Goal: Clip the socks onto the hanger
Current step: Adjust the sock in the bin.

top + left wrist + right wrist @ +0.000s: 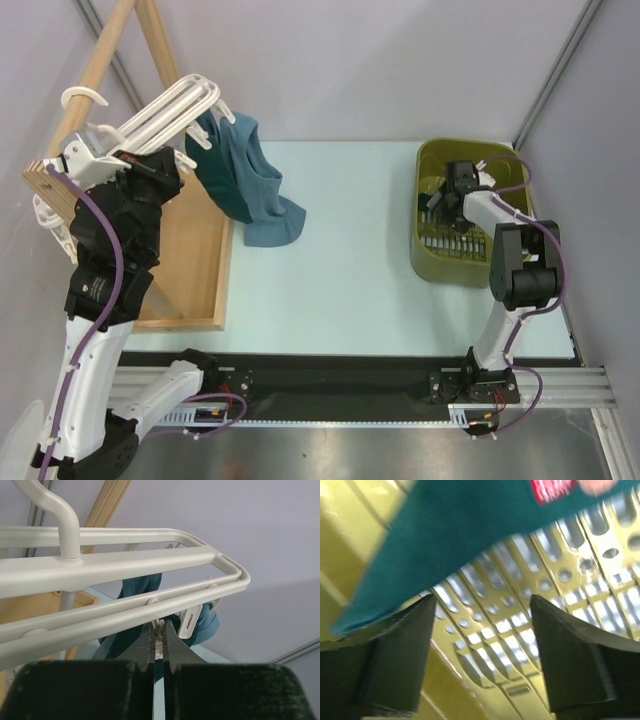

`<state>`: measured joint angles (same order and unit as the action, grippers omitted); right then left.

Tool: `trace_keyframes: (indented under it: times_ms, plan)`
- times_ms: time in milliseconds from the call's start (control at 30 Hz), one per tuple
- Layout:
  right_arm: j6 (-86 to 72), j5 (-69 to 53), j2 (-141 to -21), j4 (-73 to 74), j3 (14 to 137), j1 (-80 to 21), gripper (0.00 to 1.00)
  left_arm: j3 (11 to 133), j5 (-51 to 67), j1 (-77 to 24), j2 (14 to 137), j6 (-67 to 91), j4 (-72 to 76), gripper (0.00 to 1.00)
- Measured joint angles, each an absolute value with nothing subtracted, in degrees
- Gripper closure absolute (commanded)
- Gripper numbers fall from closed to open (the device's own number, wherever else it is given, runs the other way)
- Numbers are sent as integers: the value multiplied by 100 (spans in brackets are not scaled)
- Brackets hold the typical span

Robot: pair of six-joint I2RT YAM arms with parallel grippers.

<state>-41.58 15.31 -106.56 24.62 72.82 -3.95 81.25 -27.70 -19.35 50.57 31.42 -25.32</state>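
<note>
The white hanger [175, 105] hangs at the upper left, its hook over the wooden rack's rod. Two socks hang from it: a dark teal sock [213, 170] and a steel-blue sock [262, 195] whose lower end hangs above the table. My left gripper [140, 150] is under the hanger. In the left wrist view it [159, 642] is shut on a small white clip below the hanger's bars [150, 562], with teal sock fabric [142, 586] behind. My right gripper [447, 195] is inside the basket, open [482, 617], just beside a dark teal sock [465, 530] with a red-and-white motif [550, 489].
The wooden A-frame rack [195, 260] stands along the table's left side. An olive-green slotted basket [425, 250] sits at the right; its perforated floor [535, 580] fills the right wrist view. Grey walls close the back and the sides.
</note>
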Motion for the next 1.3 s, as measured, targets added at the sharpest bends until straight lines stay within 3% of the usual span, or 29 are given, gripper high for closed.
trace_keyframes:
  times_ms: [67,100,133,267,633,667,700,733,833,1300]
  plan:
    - [-3983,1570,-10656,2191,7352,-373,41,8123,-2768,-1935,5057,3142,-2530,100]
    - [-3824,1577,-10654,2047,7369,-360,55,8114,-2768,-1935,5057,3142,-2512,100]
    - [-3651,1581,-10650,1905,7378,-349,76,8112,-2764,-1935,5057,3140,-2506,100]
    - [-3170,1549,-10604,1553,7426,-336,99,8110,-2746,-1935,5054,3142,-2493,100]
    - [-2088,1304,-10073,827,7585,-255,100,8095,-2718,-1933,5033,3142,-2484,100]
    - [-2091,1302,-10049,792,7603,-235,94,8095,-2718,-1933,5033,3140,-2484,100]
    - [-2156,1304,-10047,823,7658,-209,74,8095,-2716,-1933,5033,3140,-2484,100]
    - [-2316,1293,-10053,932,7752,-165,30,8095,-2714,-1933,5033,3140,-2484,100]
    - [-3015,1048,-10066,1376,8023,67,1,8086,-2700,-1933,5033,3140,-2464,100]
    - [-6578,794,-10005,1678,6663,27,3,8034,-2657,-1929,5022,3138,-2349,100]
